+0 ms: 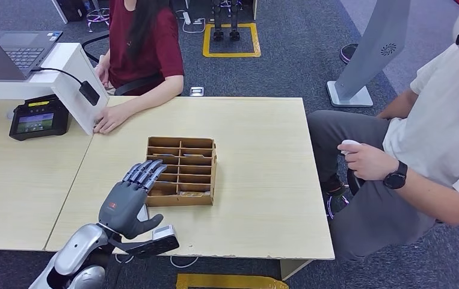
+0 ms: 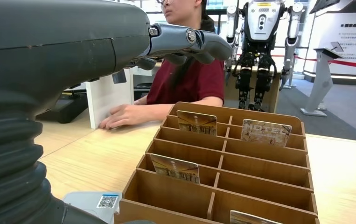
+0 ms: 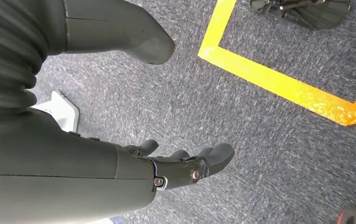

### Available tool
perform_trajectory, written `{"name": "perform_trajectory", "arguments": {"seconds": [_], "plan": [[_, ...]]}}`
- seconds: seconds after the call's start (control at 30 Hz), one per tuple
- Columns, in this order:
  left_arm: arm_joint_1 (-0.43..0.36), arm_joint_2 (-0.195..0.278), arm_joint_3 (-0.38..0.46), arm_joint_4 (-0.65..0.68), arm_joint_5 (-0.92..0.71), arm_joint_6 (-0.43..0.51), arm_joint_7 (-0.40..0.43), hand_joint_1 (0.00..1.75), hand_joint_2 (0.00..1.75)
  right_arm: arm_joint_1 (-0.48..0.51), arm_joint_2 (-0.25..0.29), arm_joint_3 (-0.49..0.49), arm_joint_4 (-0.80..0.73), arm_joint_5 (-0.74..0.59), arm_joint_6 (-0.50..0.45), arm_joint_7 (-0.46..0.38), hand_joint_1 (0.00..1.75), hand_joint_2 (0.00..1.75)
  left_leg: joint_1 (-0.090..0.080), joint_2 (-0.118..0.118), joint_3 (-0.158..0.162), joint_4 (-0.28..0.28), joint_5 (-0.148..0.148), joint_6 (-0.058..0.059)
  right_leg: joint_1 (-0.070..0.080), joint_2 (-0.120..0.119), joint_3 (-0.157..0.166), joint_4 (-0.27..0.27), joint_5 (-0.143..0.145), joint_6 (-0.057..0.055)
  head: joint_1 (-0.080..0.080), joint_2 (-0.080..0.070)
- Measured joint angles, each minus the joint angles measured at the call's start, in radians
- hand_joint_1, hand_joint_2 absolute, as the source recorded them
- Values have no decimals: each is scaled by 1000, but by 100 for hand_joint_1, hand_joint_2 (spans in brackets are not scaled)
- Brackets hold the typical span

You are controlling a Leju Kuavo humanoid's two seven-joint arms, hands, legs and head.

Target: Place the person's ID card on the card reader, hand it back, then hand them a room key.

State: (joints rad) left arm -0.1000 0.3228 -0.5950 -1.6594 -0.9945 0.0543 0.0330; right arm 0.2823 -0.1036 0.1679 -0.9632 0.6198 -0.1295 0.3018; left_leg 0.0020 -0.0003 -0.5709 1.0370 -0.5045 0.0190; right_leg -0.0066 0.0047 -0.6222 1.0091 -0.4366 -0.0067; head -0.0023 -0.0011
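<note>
Reaching over the near-left corner of the wooden box [image 1: 181, 171], the left hand [image 1: 129, 198] held nothing, its dark fingers [image 1: 145, 173] straight and a little apart, pointing away from the robot toward the far side of the table [image 1: 263, 156], thumb stuck out to the side. The box was a shallow brown tray split by thin partitions into two columns of narrow slots. In the left wrist view, room keys stood upright on their long edges in several slots: one [image 2: 197, 122] and another [image 2: 266, 132] in the far rows, one [image 2: 175, 167] nearer, and a fourth [image 2: 246, 218] cut off at the picture's edge. Their printed faces were too small to read. The ID card could not be made out anywhere. The card reader [image 1: 39, 117], a flat pale slab with a QR label, lay by the box's near-left corner, partly hidden by the left hand in the head view. A person in a dark red top [image 1: 145, 42] rested a hand [image 1: 111, 118] on the table's far edge. The right hand [image 3: 176, 168] hung over grey carpet [image 3: 260, 140], fingers loosely spread, holding nothing.
</note>
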Motion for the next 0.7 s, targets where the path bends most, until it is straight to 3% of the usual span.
{"name": "perform_trajectory", "arguments": {"seconds": [0.3,0.7], "plan": [[-13,-21,25,0,-14,2,21,0,175,5,37,-74,-8,67,37,-18,0,175,0,0,0,0,0,0,0,0,0,0,0,0,0,0],[-14,-29,31,0,-14,2,21,0,175,9,48,-98,-11,68,38,-18,0,175,0,0,0,0,0,0,0,0,0,0,0,0,0,0]]}}
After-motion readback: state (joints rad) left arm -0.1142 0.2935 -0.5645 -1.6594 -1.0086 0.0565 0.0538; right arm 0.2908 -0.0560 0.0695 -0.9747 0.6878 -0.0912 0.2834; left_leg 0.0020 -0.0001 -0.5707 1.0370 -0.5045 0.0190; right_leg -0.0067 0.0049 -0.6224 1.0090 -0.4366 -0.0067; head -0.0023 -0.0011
